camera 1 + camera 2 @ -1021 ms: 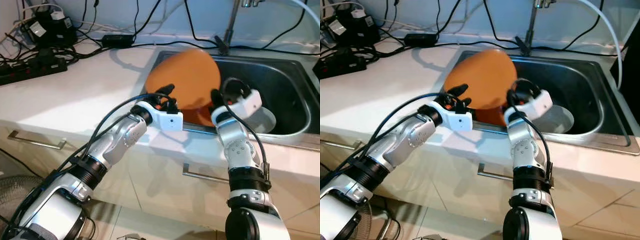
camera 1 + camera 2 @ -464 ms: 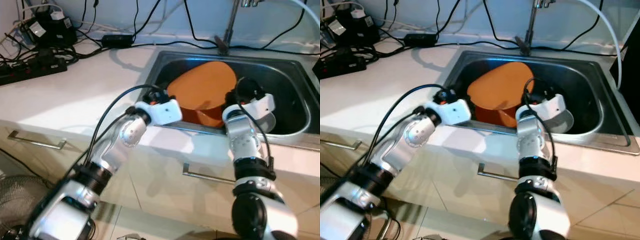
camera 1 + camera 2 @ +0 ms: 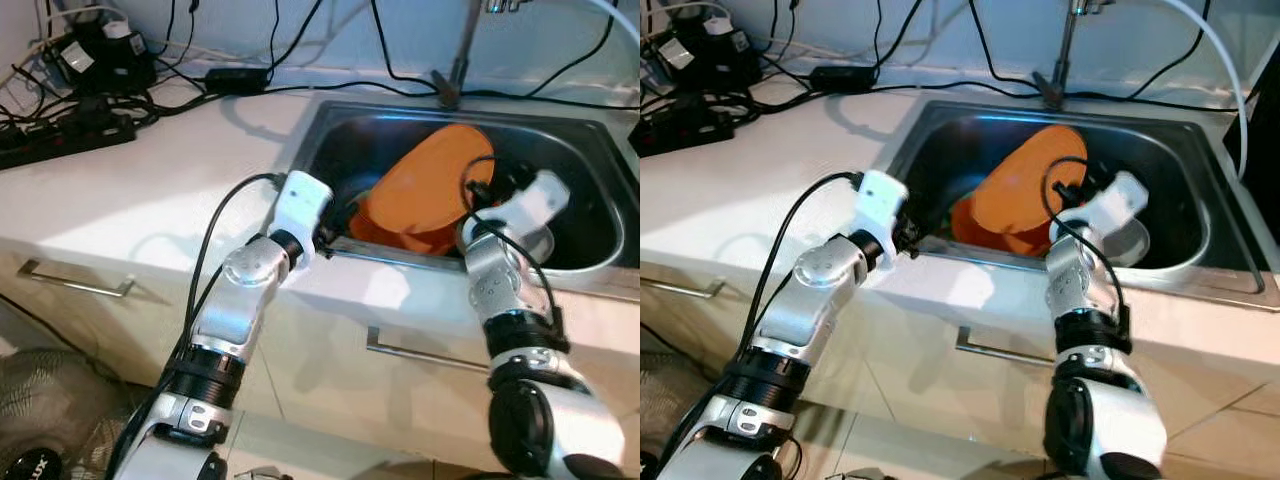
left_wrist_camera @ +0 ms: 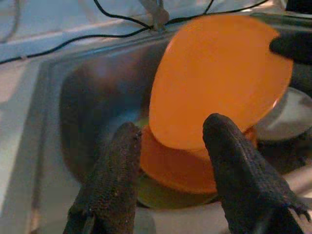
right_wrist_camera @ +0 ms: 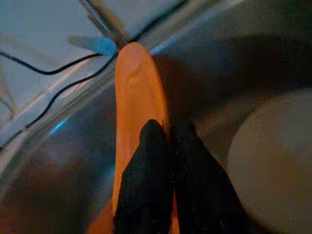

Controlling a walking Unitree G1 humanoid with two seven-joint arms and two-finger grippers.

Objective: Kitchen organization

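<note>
A large orange plate (image 3: 430,185) stands tilted in the steel sink (image 3: 335,140), leaning over an orange bowl (image 4: 175,168). A greenish dish (image 4: 156,195) lies under that bowl. My right gripper (image 5: 168,129) is shut on the plate's right rim, which I see edge-on (image 5: 134,97) between its fingers. My left gripper (image 4: 173,131) hangs open at the sink's front-left corner. It points at the plate (image 4: 219,83), and its fingers (image 4: 119,165) are apart and touch nothing.
A pale bowl (image 3: 535,240) sits in the sink's right half, just below the right gripper. The tap (image 3: 455,60) rises at the sink's back rim. Power strips and cables (image 3: 70,125) crowd the counter's back left. Cabinet handles (image 3: 75,285) run below the counter's front edge.
The plate has gone down and to the right, from over the sink's left edge into the basin, carried by my right gripper. My left gripper has mostly turned in place at the front-left rim.
</note>
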